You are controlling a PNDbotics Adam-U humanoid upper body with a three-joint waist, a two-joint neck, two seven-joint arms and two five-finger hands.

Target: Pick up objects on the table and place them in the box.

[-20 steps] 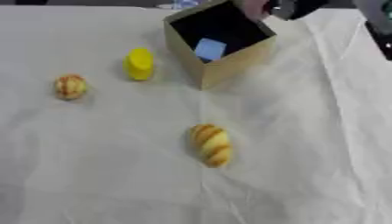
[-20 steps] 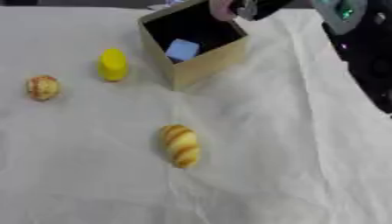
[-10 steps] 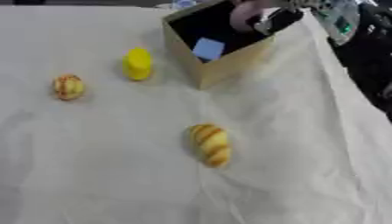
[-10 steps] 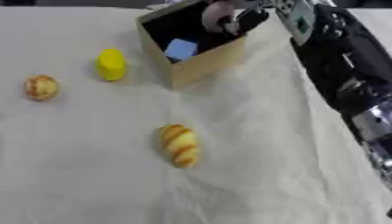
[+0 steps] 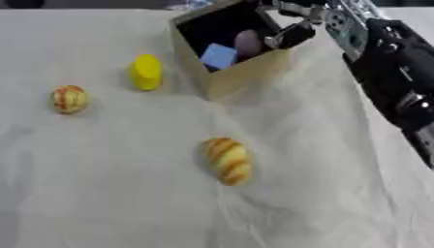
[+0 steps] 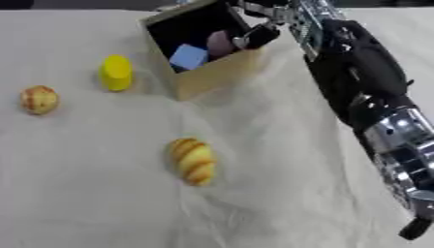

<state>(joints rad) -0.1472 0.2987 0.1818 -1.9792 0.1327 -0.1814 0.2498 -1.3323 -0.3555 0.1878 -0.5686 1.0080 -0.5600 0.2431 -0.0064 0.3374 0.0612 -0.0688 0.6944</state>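
Now my right hand [image 5: 292,34] hangs over the box [image 5: 246,75] rim, fingers relaxed and empty, a pinkish object [image 5: 247,42] newly inside just below them; three items remain.

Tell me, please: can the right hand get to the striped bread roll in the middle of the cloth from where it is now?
Probably yes. The right hand is over the box, and the striped bread roll lies alone on open cloth nearer the robot. Nothing stands between them; the arm would only need to draw back from the box.
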